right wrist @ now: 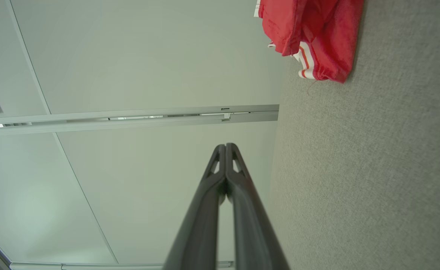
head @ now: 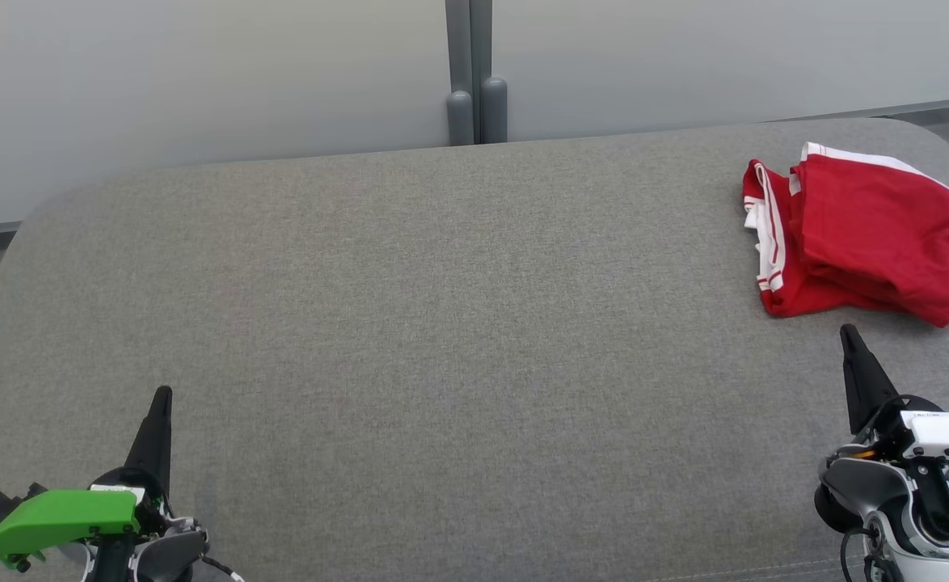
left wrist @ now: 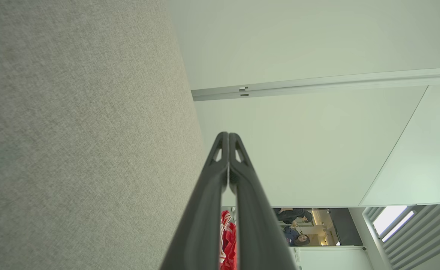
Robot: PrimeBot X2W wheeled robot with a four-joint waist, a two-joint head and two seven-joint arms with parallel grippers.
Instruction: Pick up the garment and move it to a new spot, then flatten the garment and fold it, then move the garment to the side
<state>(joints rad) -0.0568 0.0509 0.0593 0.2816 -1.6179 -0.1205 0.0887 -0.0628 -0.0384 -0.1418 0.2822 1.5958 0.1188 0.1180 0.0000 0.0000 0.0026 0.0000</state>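
**Red garment lies at the table's far right corner, both grippers closed and empty**

The grey cloth-covered table (head: 442, 323) spans nearly the whole head view, its far corners rounded. Beyond the table's far edge stand pale wall panels (head: 200, 73), joined by a grey post (head: 469, 81) opposite the middle of that edge.

The red garment (head: 870, 234), trimmed with white stripes, rests on the table at its far right corner as a loosely folded bundle. One layer is doubled over another. In the right wrist view the garment (right wrist: 310, 33) lies on the table's cloth well ahead of the fingers.

The right gripper (head: 849, 331) is over the table's near right part, its tip near the garment's closest edge but apart from it. Its two dark fingers (right wrist: 238, 210) are pressed together with nothing between them.

The left gripper (head: 163, 394) is over the table's near left part, well apart from the garment. Its fingers (left wrist: 205, 210) also meet at the tips, holding nothing. A green cover (head: 62, 517) sits on its wrist at the table's near edge.
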